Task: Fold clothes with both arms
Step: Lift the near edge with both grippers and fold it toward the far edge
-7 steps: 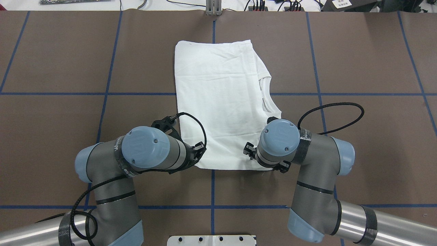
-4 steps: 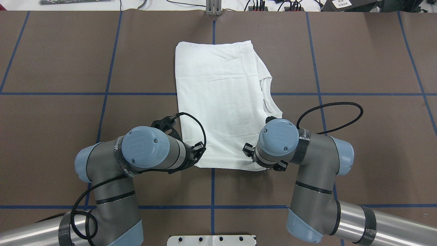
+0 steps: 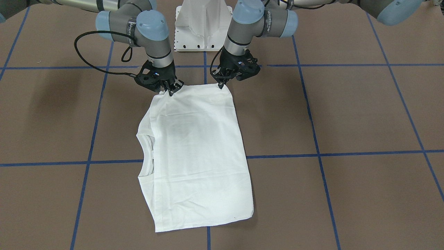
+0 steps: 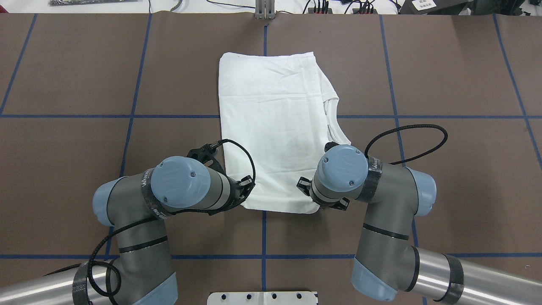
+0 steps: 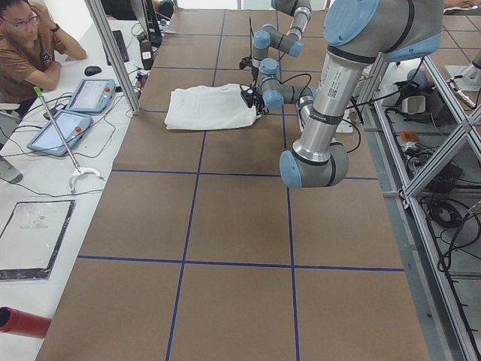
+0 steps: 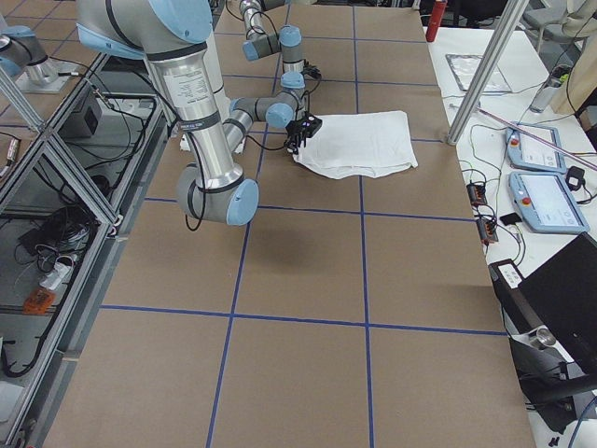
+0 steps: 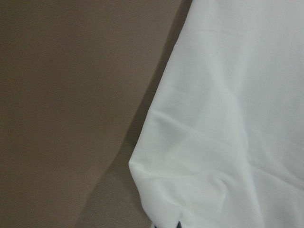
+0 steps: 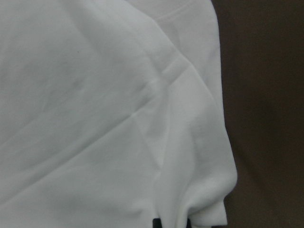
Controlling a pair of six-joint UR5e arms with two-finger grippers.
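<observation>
Left claw [image 3: 221, 84] is closed tight on a corner and right claw is still closing on another corner of the folded white T-shirt [image 3: 197, 152], lying mid-frame on the brown counter [image 3: 347, 114].

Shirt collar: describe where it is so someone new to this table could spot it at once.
On the brown table with blue tape lines, one folded white shirt lies in the middle. Its collar is the curved notch on the edge at the robot's right, the only edge that is not straight.
</observation>
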